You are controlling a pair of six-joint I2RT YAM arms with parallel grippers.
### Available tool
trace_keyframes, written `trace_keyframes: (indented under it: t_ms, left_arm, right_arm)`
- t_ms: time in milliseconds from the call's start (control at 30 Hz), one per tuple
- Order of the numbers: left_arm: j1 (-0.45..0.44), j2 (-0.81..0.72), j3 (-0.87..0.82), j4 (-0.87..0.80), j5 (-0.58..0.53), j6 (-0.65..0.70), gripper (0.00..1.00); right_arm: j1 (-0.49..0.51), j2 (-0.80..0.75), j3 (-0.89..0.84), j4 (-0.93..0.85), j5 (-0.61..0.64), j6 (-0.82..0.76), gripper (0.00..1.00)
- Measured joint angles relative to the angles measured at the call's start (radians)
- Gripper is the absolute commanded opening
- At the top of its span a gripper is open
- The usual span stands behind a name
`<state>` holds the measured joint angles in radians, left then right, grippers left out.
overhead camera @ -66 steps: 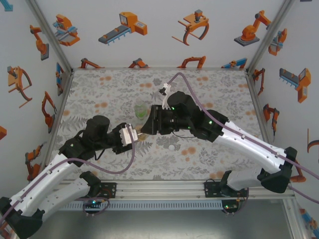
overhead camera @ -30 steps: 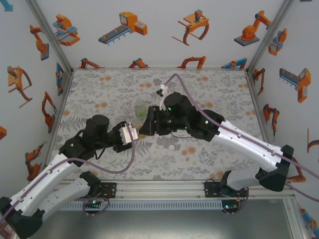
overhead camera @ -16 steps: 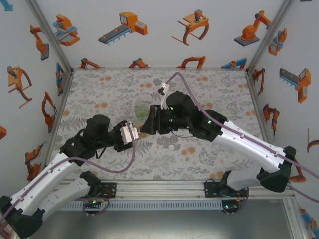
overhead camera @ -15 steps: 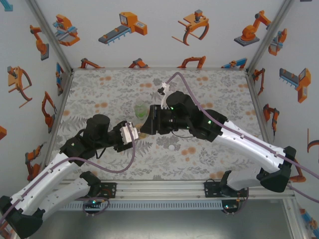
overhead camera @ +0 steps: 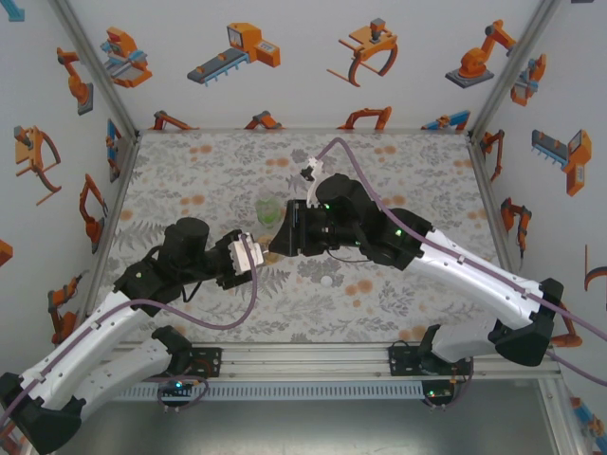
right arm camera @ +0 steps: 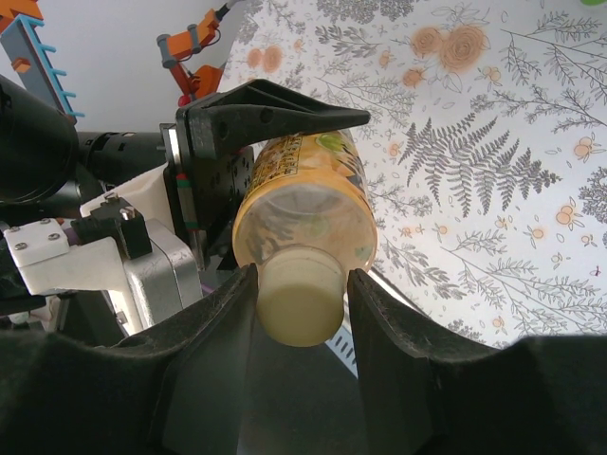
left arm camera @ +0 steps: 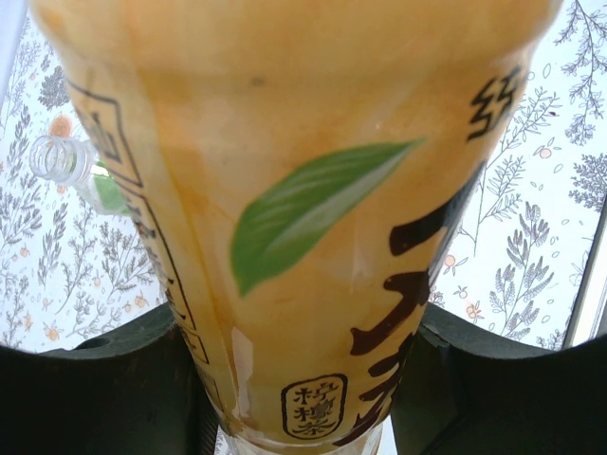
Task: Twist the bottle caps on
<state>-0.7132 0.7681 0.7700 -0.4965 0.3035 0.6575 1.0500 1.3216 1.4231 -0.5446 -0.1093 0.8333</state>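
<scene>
Yellow-orange labelled bottle (left arm camera: 303, 190) is clamped sideways by the left gripper (left arm camera: 303, 379) over the table's (overhead camera: 190, 161) middle; its pale yellow cap (right arm camera: 302, 308) is pinched by the right gripper (right arm camera: 302, 294), likely mid-screwing. A green-tinted bottle (overhead camera: 268, 209) and loose white cap (overhead camera: 327, 281) are left undone.

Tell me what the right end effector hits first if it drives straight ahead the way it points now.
The right end effector would meet the pale yellow cap first: it sits between the fingers, on the yellow-orange bottle, whose shoulder comes next. Whether they touch the cap is hard to judge.
</scene>
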Motion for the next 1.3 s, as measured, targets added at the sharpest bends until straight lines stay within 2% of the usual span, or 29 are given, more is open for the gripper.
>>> trace_keyframes:
  t_ms: [700, 1100, 1133, 1200, 1300]
  left_arm:
    - [0.0, 0.0, 0.0, 0.0, 0.0, 0.0, 0.0]
    - [0.0, 0.0, 0.0, 0.001, 0.0, 0.0, 0.0]
    - [0.0, 0.0, 0.0, 0.001, 0.0, 0.0, 0.05]
    - [0.0, 0.0, 0.0, 0.002, -0.001, 0.0, 0.27]
    - [0.0, -0.002, 0.0, 0.004, -0.003, -0.001, 0.53]
  right_arm:
    - [0.0, -0.006, 0.0, 0.013, 0.021, -0.001, 0.43]
    - [0.0, -0.006, 0.0, 0.015, 0.022, -0.016, 0.27]
    - [0.0, -0.006, 0.0, 0.015, 0.022, -0.016, 0.26]
    - [0.0, -0.006, 0.0, 0.015, 0.022, -0.018, 0.25]
    - [0.0, -0.005, 0.007, 0.006, 0.026, -0.023, 0.24]
